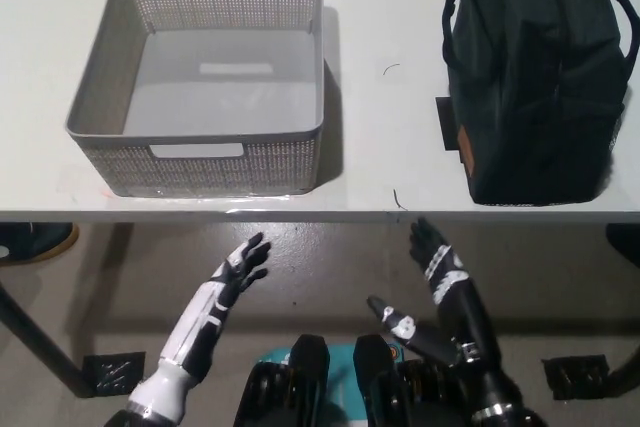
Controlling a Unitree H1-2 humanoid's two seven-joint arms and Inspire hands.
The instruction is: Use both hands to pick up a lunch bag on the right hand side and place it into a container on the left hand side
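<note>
The grey container (200, 137) stands empty on the table (380, 107), beyond the left hand (238, 269), whose fingers are spread and hold nothing. The right hand (432, 257) is likewise spread, below the table edge. The dark lunch bag (535, 77) sits up and right of its fingertips, untouched. Everything remains: reach, grasp, lift, transfer.

The left robot hand (238, 267) is extended toward 1 o'clock, fingers spread, holding nothing. The right robot hand (435, 257) is raised toward 11 o'clock, fingers apart and empty, thumb projecting toward 9 o'clock.
</note>
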